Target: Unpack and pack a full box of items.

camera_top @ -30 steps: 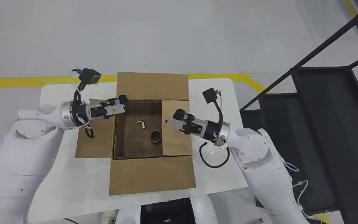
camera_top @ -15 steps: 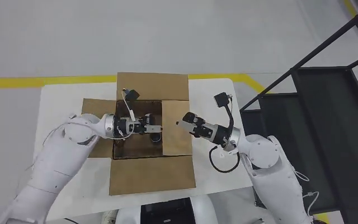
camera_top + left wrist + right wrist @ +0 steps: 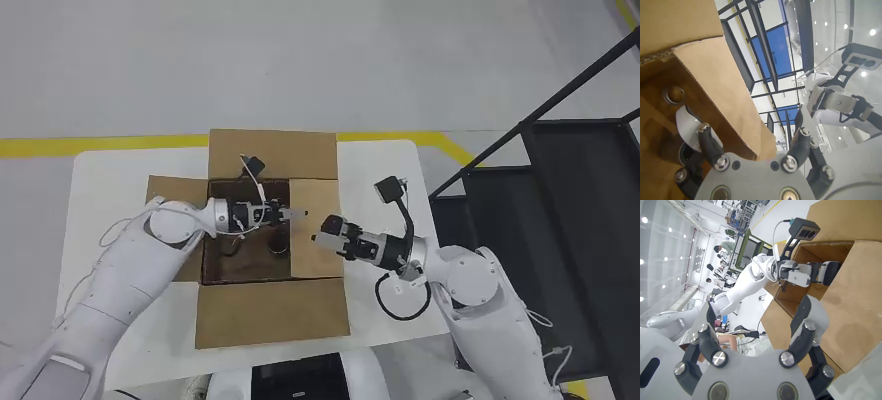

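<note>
L fingers (image 3: 685,121) astride flap (image 3: 719,85), R fingers (image 3: 806,311) apart

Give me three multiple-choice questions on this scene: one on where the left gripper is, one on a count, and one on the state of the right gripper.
1. Where is the left gripper?
A. At the opening of the open cardboard box
B. Off the table, down by the floor
C. Resting on the yellow line

2. How many flaps of the box lie folded out?
A. Two
B. Three
C. Four

3. How do the right gripper's fingers stand?
A. Shut on an item
B. Open, holding nothing
C. Shut, empty

Answers:
1 A: the top view shows that arm reaching in over the box's opening.
2 B: three flaps lie out flat, and the other lies in over the opening of the box.
3 B: the right wrist view shows a wide gap between the fingers with nothing in it.
</note>
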You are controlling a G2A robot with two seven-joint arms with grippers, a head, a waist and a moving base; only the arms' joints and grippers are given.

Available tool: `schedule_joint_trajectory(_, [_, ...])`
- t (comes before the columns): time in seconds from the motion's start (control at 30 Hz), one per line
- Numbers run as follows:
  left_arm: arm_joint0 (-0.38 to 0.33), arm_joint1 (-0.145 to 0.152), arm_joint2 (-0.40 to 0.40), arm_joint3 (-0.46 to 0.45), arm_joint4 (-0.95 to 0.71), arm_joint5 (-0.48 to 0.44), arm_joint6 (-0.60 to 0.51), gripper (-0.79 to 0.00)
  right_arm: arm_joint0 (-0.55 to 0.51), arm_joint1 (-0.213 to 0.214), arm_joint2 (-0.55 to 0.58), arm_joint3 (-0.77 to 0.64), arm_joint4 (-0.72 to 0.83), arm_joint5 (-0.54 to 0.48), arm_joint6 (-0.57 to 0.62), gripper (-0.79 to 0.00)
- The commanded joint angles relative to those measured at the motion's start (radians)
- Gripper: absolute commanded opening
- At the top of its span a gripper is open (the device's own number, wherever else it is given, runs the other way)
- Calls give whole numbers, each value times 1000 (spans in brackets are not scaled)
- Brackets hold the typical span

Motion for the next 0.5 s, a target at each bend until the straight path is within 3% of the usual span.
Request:
schedule_joint_trajectory(0.0, [-11,-13,13,19,-16,-9,9,0,5,2,-8,2,4,2,12,0])
schedule_joint_trajectory(0.23, [-46,-46,13,62,-138,-34,16,0,18,9,-30,16,91,-30,91,0])
schedule_joint_trajectory(0.47, [-64,-61,-32,21,-293,-9,12,0,47,19,-45,26,152,-43,172,0])
